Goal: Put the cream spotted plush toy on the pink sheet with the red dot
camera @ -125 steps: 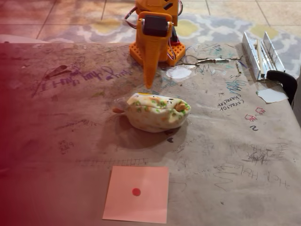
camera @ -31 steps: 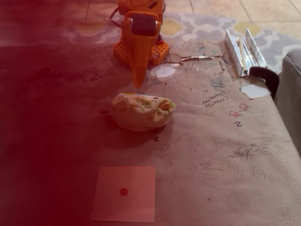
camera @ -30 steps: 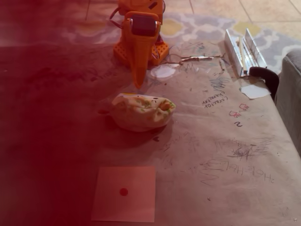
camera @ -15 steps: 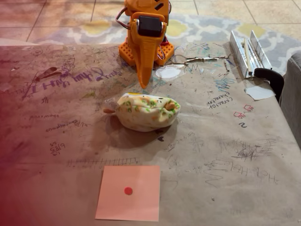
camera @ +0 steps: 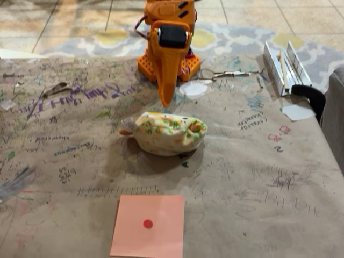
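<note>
The cream spotted plush toy (camera: 169, 133) lies on its side in the middle of the paper-covered table, its green and orange spots facing up. Near the front edge, below the toy and apart from it, lies the pink sheet with the red dot (camera: 148, 224). My orange gripper (camera: 166, 102) points straight down just behind the toy, its tip a short way above the table and clear of the plush. Its fingers are pressed together into a single point with nothing between them.
The arm's orange base (camera: 167, 62) stands at the back centre. A metal clamp and rail (camera: 287, 67) sits at the back right, with a dark object (camera: 312, 97) and a grey cushion edge (camera: 336, 118) at the right. Scribbled brown paper (camera: 258, 183) covers the table.
The camera picture has shifted and the red tint on the left has faded away. Arm, toy and sheet keep their places relative to one another.
</note>
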